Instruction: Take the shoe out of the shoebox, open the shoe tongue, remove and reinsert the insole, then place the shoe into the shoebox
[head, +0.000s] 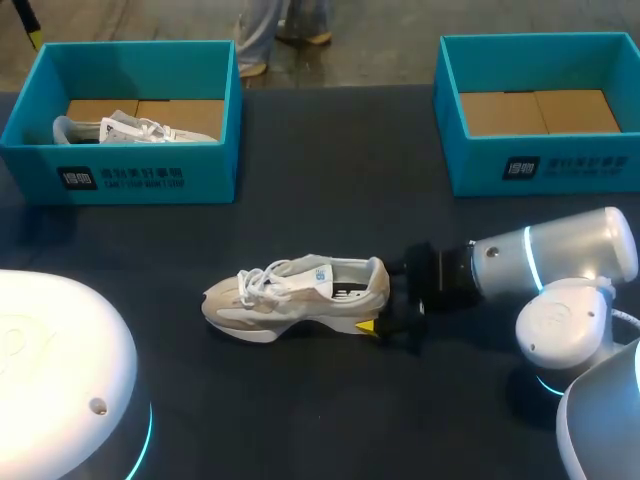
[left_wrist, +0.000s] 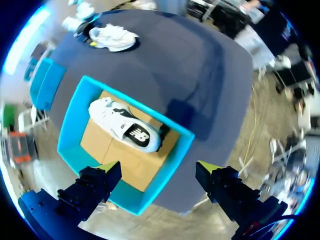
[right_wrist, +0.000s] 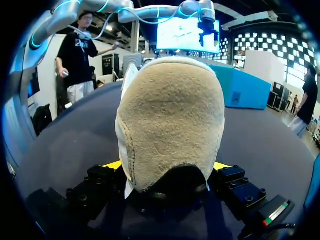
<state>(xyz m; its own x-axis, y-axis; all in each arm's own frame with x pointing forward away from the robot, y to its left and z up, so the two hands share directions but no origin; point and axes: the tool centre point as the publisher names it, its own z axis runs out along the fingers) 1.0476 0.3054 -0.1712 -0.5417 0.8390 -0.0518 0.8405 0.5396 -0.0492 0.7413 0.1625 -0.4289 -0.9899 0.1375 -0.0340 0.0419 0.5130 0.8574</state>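
A beige shoe (head: 300, 295) lies on its sole in the middle of the dark table, toe to the left; the left wrist view shows it far off (left_wrist: 114, 37). My right gripper (head: 385, 298) is at its heel and stands open. The heel (right_wrist: 170, 120) fills the gap between the fingers, with a yellow tip (right_wrist: 114, 165) showing on each side. My left gripper (left_wrist: 157, 167) is open and empty, high above the left shoebox (left_wrist: 70, 145). A white shoe (left_wrist: 125, 125) lies in that box (head: 140, 170).
A second teal shoebox (head: 540, 165) stands at the back right with only its cardboard floor showing. My left arm's white base (head: 60, 370) fills the front left corner. The right arm's body (head: 570, 290) is at the front right.
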